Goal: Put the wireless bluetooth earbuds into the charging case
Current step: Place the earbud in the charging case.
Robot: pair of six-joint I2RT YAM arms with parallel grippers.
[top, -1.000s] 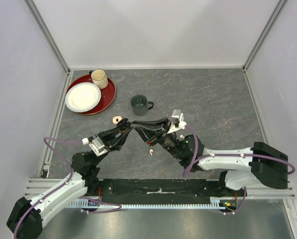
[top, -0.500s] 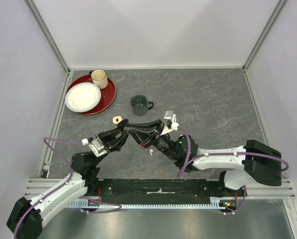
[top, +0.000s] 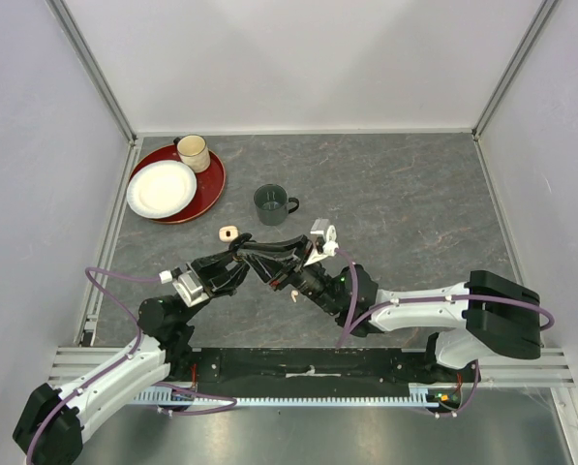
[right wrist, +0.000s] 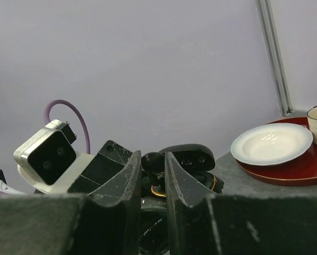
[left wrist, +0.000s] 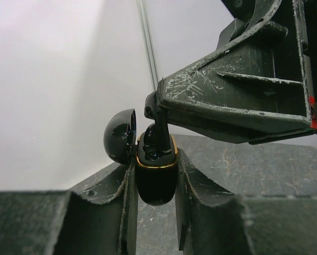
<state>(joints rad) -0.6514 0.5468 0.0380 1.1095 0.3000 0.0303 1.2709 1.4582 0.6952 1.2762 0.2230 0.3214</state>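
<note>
No text, label, brand, number or sign legible in any view
</note>
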